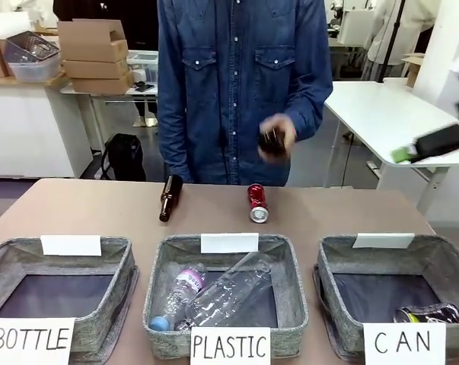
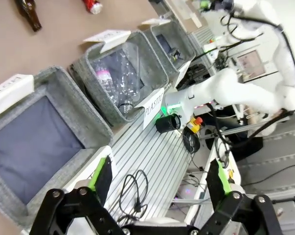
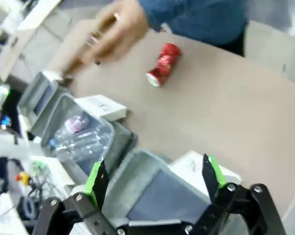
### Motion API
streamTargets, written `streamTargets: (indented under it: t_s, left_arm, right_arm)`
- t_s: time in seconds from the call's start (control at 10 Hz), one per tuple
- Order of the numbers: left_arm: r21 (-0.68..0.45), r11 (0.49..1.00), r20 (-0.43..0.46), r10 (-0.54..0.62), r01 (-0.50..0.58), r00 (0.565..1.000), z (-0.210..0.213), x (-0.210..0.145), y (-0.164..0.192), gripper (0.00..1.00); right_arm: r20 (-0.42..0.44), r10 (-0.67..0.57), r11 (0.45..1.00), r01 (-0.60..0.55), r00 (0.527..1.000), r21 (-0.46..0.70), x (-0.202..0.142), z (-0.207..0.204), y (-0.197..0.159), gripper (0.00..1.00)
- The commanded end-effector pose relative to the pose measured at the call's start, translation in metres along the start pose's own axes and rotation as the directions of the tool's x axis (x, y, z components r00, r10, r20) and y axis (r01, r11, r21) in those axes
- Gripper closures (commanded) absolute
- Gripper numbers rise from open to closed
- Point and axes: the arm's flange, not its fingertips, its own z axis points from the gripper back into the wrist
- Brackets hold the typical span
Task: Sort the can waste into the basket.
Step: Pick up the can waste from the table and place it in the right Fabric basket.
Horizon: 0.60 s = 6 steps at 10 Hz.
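Along the near edge stand three grey baskets, each with a hand-lettered white sign on its front. The left basket (image 1: 122,258) reads "BOTTLE", the middle basket (image 1: 290,281) reads "PLASTIC", and the right basket (image 1: 328,293) reads "CAN". Each far rim carries a small white card.

The dark can (image 1: 429,313) lies on its side in the near right corner of the CAN basket. Its yellowish print is too small to read. Two clear bottles lie in the PLASTIC basket, a small bottle (image 1: 185,285) with a pink label that cannot be read and a big bottle (image 1: 233,293) beside it.

The left gripper (image 2: 159,178) hangs off the robot's edge of the table near the BOTTLE basket. Its jaws are spread wide, holding and touching nothing. The right gripper (image 3: 154,178) hovers above the CAN basket, likewise spread wide and empty.

Farther out on the bare table the red can (image 1: 257,203) lies on its side, its print unreadable. A brown bottle (image 1: 170,198) lies to its left, well apart. Beyond them a person in a denim shirt holds a hand (image 1: 276,137) above the table, closed on something dark and blurred.
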Motion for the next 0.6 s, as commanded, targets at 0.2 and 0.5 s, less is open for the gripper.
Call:
streamTargets:
  t_s: [0.2, 0.5]
  left_arm:
    - [-0.008, 1.0, 0.003, -0.023, 0.023, 1.0, 0.001, 0.0, -0.001, 0.0]
    - [-0.008, 1.0, 0.003, -0.023, 0.023, 1.0, 0.001, 0.0, -0.001, 0.0]
  right_arm:
    - [-0.011, 0.006, 0.999, -0.006, 1.0, 0.033, 0.023, 0.012, -0.033, 0.0]
    - [0.103, -0.183, 0.982, 0.186, 0.978, -0.029, -0.053, 0.062, -0.06, 0.0]
